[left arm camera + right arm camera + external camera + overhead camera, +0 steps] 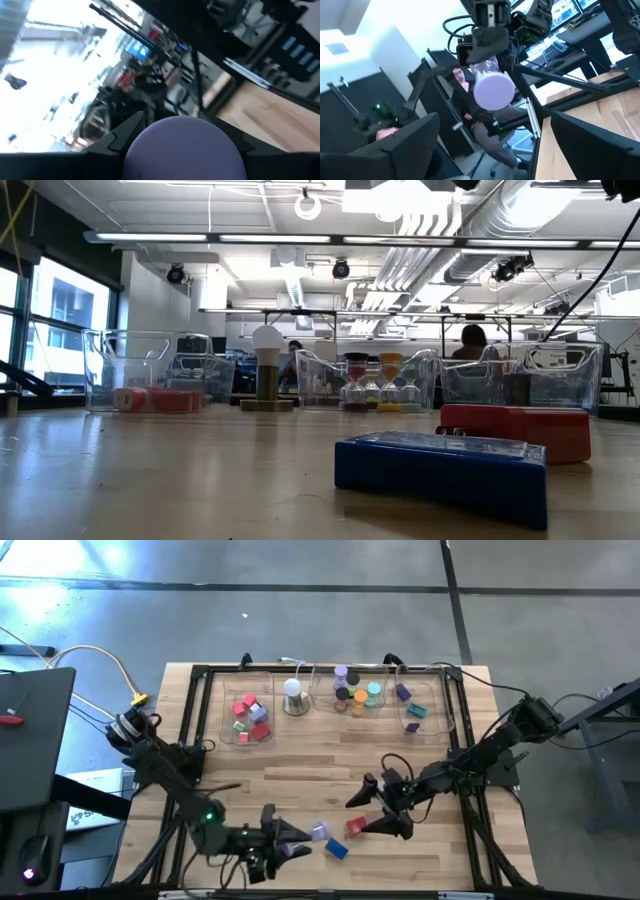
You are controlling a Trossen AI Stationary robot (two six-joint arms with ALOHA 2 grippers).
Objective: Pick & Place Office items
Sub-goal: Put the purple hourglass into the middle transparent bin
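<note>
A lilac sand timer sits between the fingers of my left gripper (300, 840), above the table's near edge. The right wrist view also shows this sand timer from its round end. A red block (355, 827) and a blue block (336, 849) lie flat on the wood just right of it, and both show close in the low view, the blue block (440, 470) in front and the red block (515, 430) behind. My right gripper (368, 812) hangs open over the red block, touching nothing. My left gripper pinches the lilac sand timer by its side (145, 145) between the two fingers. The fingers reach about level toward the table's right. The sand timer is lifted clear of the table, with one round end (493, 89) facing my right gripper.
Three clear trays stand along the far edge: a left tray (228, 710) with red and pink blocks, a middle tray (325, 680) with sand timers, and a right tray (440, 705) with purple and teal pieces. A white dome (294, 695) stands between the left two. Bare wood lies mid-table.
</note>
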